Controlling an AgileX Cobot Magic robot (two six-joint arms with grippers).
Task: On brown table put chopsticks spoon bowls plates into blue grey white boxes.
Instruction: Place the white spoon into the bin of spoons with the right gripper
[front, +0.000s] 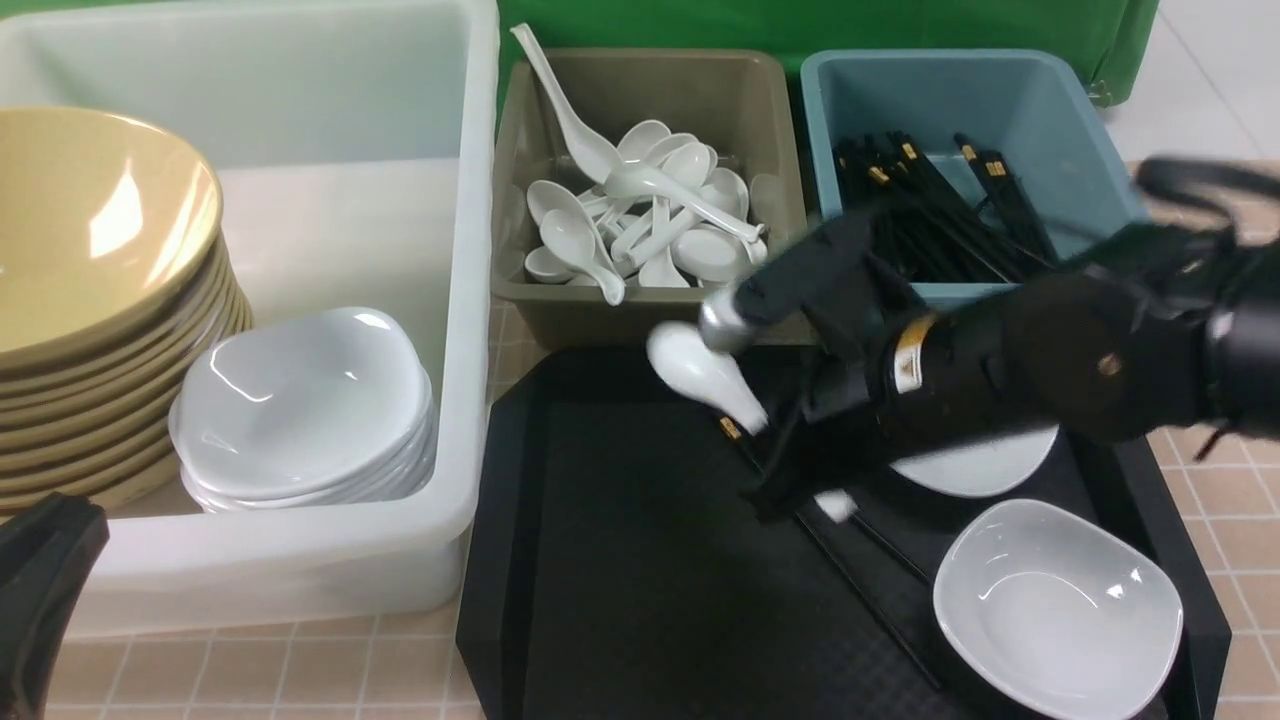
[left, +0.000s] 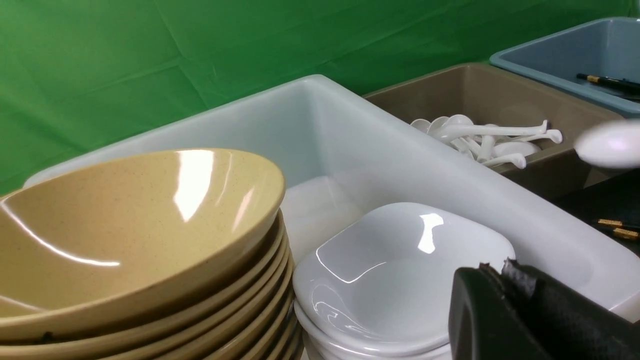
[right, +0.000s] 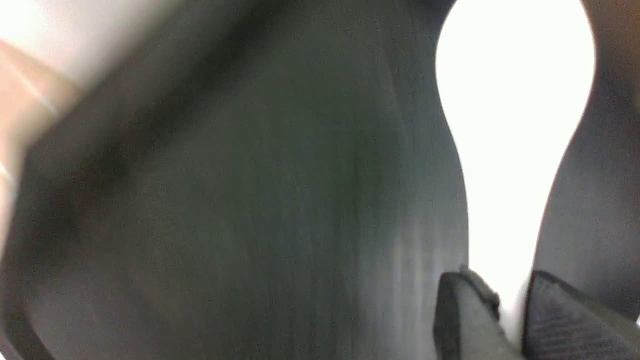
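My right gripper (front: 790, 450) is shut on the handle of a white spoon (front: 700, 375), holding it above the black tray just in front of the olive-grey box (front: 640, 90). In the right wrist view the spoon (right: 515, 125) runs out from between the closed pads of the gripper (right: 512, 295). The view is motion-blurred. My left gripper (front: 50, 560) is shut and empty by the near left corner of the white box (front: 470, 300); it also shows in the left wrist view (left: 495, 272). Two white plates (front: 1055, 605) and black chopsticks (front: 870, 590) lie on the tray.
The white box holds a stack of tan bowls (front: 90, 250) and a stack of plates (front: 300, 400). The olive-grey box holds several spoons (front: 650, 210). The blue box (front: 960, 90) holds chopsticks (front: 940, 210). The black tray (front: 620, 560) sits on the brown table (front: 1230, 520).
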